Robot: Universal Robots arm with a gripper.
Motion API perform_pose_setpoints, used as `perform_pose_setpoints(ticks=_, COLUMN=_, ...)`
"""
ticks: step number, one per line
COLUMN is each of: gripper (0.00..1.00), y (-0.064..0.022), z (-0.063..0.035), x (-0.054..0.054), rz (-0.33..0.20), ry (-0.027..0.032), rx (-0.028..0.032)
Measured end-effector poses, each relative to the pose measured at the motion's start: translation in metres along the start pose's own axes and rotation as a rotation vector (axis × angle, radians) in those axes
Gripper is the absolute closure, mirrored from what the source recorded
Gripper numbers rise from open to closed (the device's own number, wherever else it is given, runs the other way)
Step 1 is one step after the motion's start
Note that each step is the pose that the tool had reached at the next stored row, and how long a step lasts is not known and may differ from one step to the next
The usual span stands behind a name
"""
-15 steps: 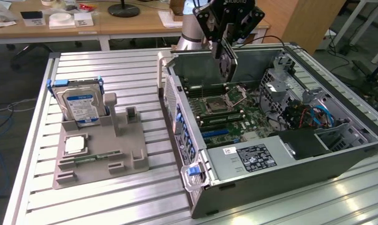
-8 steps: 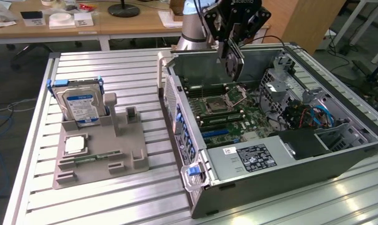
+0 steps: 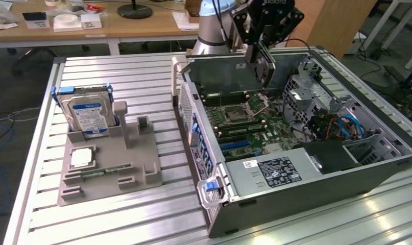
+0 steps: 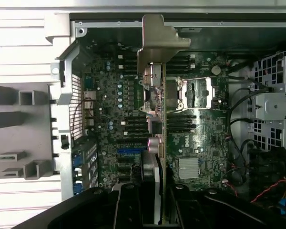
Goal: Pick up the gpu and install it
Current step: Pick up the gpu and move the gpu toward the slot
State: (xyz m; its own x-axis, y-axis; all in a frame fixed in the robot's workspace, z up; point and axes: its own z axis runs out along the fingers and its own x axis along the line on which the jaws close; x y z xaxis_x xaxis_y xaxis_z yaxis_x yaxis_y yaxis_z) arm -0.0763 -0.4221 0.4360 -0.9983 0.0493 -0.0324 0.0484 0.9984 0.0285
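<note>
above the open case [image 3: 308, 201], gripper [image 3: 261, 55] apparently clamps the gpu [image 4: 154, 82].

This is looking like a robotics lab: at centre a PC case [image 3: 315, 168] is sitting on a slotted aluminium table [image 3: 124, 224], a robot arm [image 3: 214, 31] is rising at top centre, and wooden desks [image 3: 144, 28] are running along the upper left.
</note>
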Motion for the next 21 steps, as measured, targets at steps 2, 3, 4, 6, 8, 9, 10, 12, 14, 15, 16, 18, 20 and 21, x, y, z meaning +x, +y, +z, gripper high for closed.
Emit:
perform_pose_setpoints(ticks=2, gripper=0.72, y=0.0003, z=0.0002, x=-0.006, rz=0.0, ry=0.0, rx=-0.0006)
perform_pose_setpoints(ticks=3, gripper=0.72, y=0.0004, z=0.0003, x=-0.009, rz=0.0, ry=0.0, rx=-0.0011)
perform_pose_setpoints(ticks=4, gripper=0.72, y=0.0005, z=0.0004, x=-0.011, rz=0.0, ry=0.0, rx=-0.0016)
perform_pose_setpoints(ticks=6, gripper=0.72, y=0.0008, z=0.0006, x=-0.016, rz=0.0, ry=0.0001, rx=-0.0025)
perform_pose_setpoints(ticks=8, gripper=0.72, y=0.001, z=0.0008, x=-0.021, rz=-0.001, ry=0.0001, rx=-0.003)
perform_pose_setpoints(ticks=9, gripper=0.72, y=0.0011, z=0.0009, x=-0.024, rz=0.0, ry=0.0002, rx=-0.0032)
perform_pose_setpoints(ticks=10, gripper=0.72, y=0.0012, z=0.001, x=-0.026, rz=0.0, ry=0.0001, rx=-0.0035)
perform_pose_setpoints(ticks=12, gripper=0.72, y=0.0014, z=0.0011, x=-0.029, rz=-0.001, ry=0.0002, rx=-0.0038)
perform_pose_setpoints(ticks=14, gripper=0.72, y=0.0014, z=0.0012, x=-0.029, rz=-0.001, ry=0.0002, rx=-0.004)
perform_pose_setpoints(ticks=15, gripper=0.72, y=0.0014, z=0.0012, x=-0.029, rz=-0.001, ry=0.0002, rx=-0.004)
perform_pose_setpoints(ticks=16, gripper=0.72, y=0.0014, z=0.0012, x=-0.029, rz=-0.001, ry=0.0002, rx=-0.004)
perform_pose_setpoints(ticks=18, gripper=0.72, y=0.0014, z=0.0011, x=-0.029, rz=-0.001, ry=0.0002, rx=-0.004)
perform_pose_setpoints(ticks=20, gripper=0.72, y=0.0014, z=0.0012, x=-0.029, rz=-0.001, ry=0.0002, rx=-0.004)
perform_pose_setpoints(ticks=21, gripper=0.72, y=0.0014, z=0.0011, x=-0.029, rz=-0.001, ry=0.0002, rx=-0.004)
